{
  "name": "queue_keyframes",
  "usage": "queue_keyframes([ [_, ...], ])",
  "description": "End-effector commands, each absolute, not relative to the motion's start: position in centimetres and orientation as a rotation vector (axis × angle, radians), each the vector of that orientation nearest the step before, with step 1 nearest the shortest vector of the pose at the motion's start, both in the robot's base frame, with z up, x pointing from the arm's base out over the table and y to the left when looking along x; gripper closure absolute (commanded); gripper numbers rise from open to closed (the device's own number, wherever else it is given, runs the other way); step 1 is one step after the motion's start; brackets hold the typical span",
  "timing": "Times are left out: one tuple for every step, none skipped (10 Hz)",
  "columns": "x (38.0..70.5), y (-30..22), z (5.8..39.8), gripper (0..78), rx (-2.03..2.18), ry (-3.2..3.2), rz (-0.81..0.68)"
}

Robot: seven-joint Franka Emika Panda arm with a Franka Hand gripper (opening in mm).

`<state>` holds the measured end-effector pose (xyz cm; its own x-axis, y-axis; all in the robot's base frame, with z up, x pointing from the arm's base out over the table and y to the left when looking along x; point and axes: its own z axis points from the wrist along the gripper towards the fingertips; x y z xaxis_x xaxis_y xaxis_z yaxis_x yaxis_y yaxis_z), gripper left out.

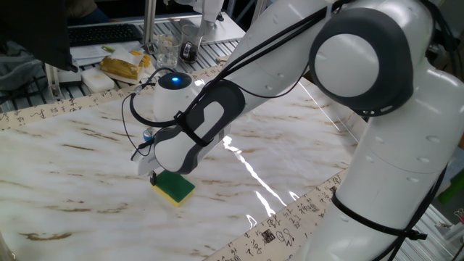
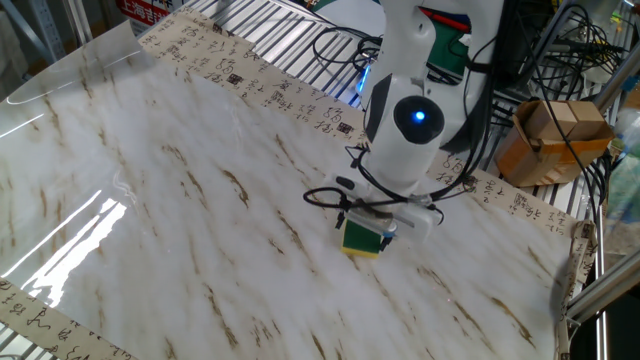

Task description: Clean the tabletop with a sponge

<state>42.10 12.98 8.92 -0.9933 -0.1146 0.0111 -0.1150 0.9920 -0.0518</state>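
The sponge [image 1: 174, 188], dark green on top with a yellow foam layer below, lies flat on the white marble-look tabletop [image 1: 80, 159]. It also shows in the other fixed view [image 2: 362, 238] near the middle of the tabletop [image 2: 180, 200]. My gripper [image 1: 161, 172] points straight down onto the sponge and covers much of its top. In the other fixed view the gripper [image 2: 372, 225] sits on the sponge with its fingers at the sponge's sides. The fingers are open around the sponge.
A beige border with dark characters [image 2: 260, 85] edges the tabletop. A yellowish bag [image 1: 123, 67], a glass and a keyboard lie beyond the far edge. A cardboard box [image 2: 550, 140] and cables sit off the table. My arm's large links [image 1: 348, 72] overhang the right side.
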Motion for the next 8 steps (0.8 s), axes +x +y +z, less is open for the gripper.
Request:
queue_keyframes([
  [41.7, 13.0, 8.2, 0.2, 0.229, -3.115, 0.049],
  [41.1, 13.0, 8.1, 0.2, 0.226, -3.119, 0.046],
  [40.8, 13.0, 7.9, 0.2, 0.222, -3.127, 0.054],
  [40.5, 12.8, 8.0, 0.2, 0.222, -3.126, 0.055],
  [40.4, 12.7, 8.1, 0.2, 0.224, -3.125, 0.055],
  [40.3, 12.5, 8.4, 0.2, 0.224, -3.122, 0.063],
  [40.3, 12.5, 8.4, 0.2, 0.222, -3.122, 0.064],
  [40.1, 12.3, 8.6, 0.2, 0.217, -3.122, 0.071],
])
